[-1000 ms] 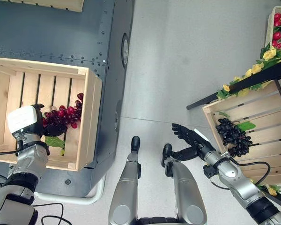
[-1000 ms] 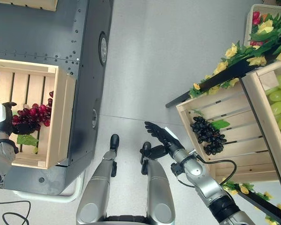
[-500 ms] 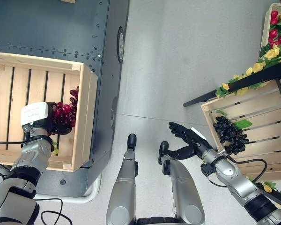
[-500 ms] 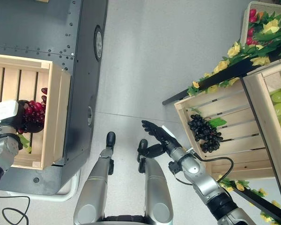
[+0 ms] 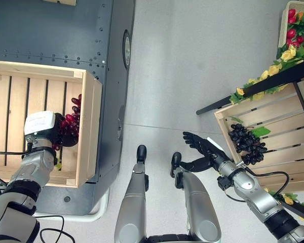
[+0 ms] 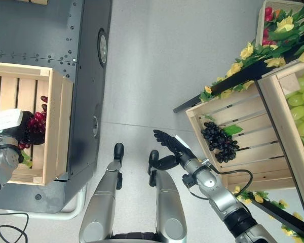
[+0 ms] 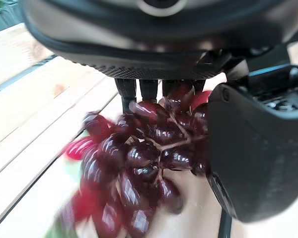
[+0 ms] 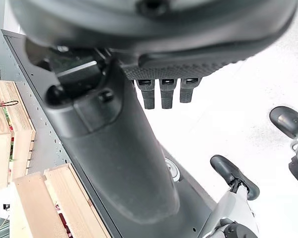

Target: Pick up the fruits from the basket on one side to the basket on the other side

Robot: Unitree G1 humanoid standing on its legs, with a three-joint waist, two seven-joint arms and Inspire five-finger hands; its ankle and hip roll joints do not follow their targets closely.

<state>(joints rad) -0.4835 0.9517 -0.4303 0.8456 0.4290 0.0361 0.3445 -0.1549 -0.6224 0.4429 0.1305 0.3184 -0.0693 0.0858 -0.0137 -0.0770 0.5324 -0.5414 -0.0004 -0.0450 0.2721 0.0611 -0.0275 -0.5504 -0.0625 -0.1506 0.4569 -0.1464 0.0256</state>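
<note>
My left hand is closing on a bunch of red grapes point(image 5: 71, 129) in the wooden crate point(image 5: 89, 126) on my left side. In the left wrist view the red grapes point(image 7: 149, 153) lie between the fingers point(image 7: 139, 91) and the thumb point(image 7: 258, 144), on the crate's slats. My right hand point(image 5: 202, 147) hovers open over the floor and holds nothing. It is just left of the right-side wooden crate point(image 5: 228, 124), where a bunch of black grapes point(image 5: 247, 143) with a green leaf lies.
The left crate rests on a dark grey metal platform point(image 5: 66, 30). A black shelf bar with yellow flowers point(image 5: 273, 81) crosses above the right crate. Green grapes point(image 6: 301, 111) fill a further crate, and red fruit point(image 5: 294, 30) sits in a basket at the far right.
The view has shifted. My left hand has moved down and toward the red grapes by the crate's inner side wall. The right hand stays open in about the same place.
</note>
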